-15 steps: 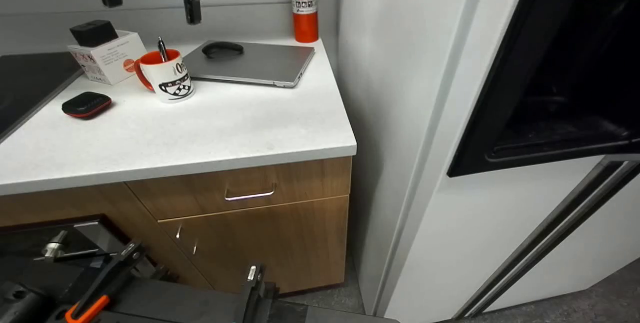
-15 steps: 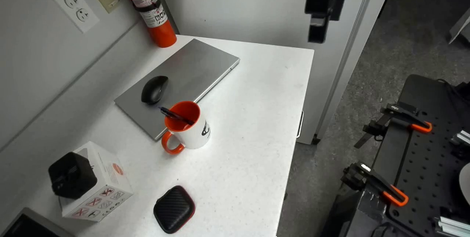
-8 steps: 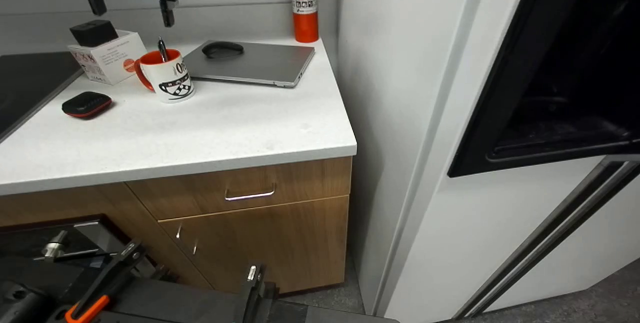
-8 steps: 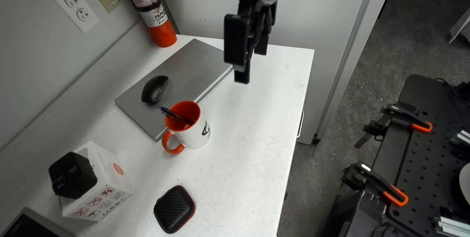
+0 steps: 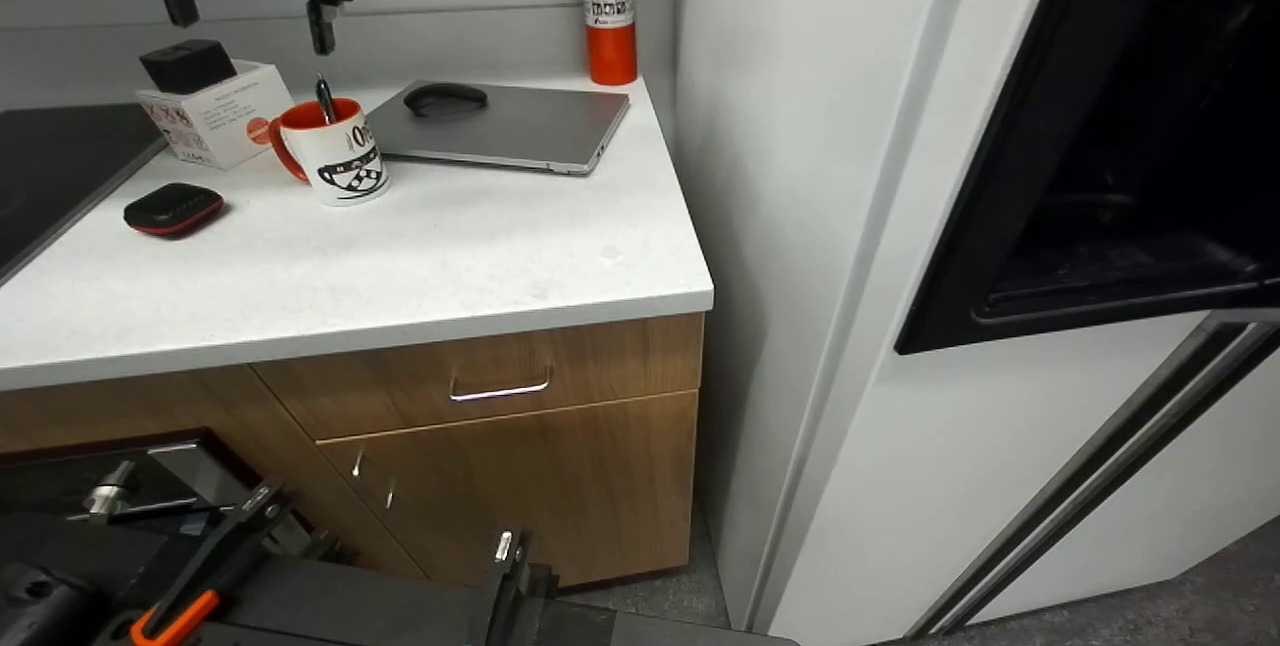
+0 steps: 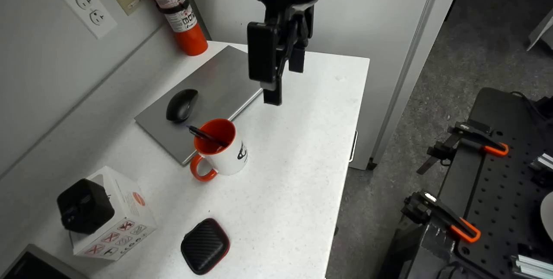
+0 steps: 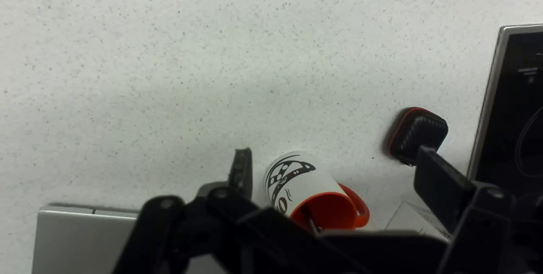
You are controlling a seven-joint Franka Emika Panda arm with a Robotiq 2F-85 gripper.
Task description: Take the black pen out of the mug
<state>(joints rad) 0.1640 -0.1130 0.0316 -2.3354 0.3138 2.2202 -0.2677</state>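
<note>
Black jaws, one pair: set wide apart, nothing held. Over the last second they have swung nearer the mug (image 5: 332, 148), most of that in the first half; we read this as lining up, the grasp not yet made.

Mug, white with red inside, upright on the desk (image 5: 520, 236), unmoved: holds one black pen (image 5: 326, 99), leaning, upper end above the rim. That exposed end, we judge, is the place to grip.

White box (image 5: 235, 111): black block (image 5: 188, 66) on top; contents hidden.

Case (image 6: 205, 246), near the mug: looks closed, contents unseen.
</note>
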